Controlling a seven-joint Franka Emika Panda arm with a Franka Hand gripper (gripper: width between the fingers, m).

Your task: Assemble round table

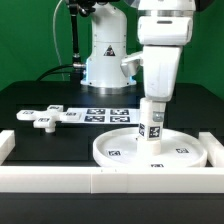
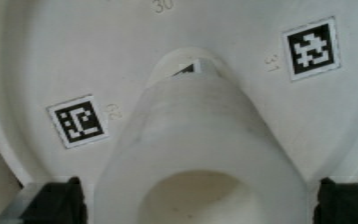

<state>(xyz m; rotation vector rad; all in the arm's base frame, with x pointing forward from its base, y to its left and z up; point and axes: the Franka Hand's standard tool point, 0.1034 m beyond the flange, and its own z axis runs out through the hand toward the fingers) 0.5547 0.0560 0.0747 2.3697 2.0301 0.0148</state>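
A thin flat white marker board (image 1: pixel 108 114) with black square tags lies on the black table (image 1: pixel 30 100). Long white square-section barrier bars (image 1: pixel 60 181) border the near edge.

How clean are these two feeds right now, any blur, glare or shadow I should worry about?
Exterior view: evenly lit and mostly sharp, tags on the post and round disc legible, no strong glare. Wrist view: the post fills the foreground soft and out of focus, casting a grey shadow on the disc; disc tags are slightly blurred, and the fingertips are dark smudges.
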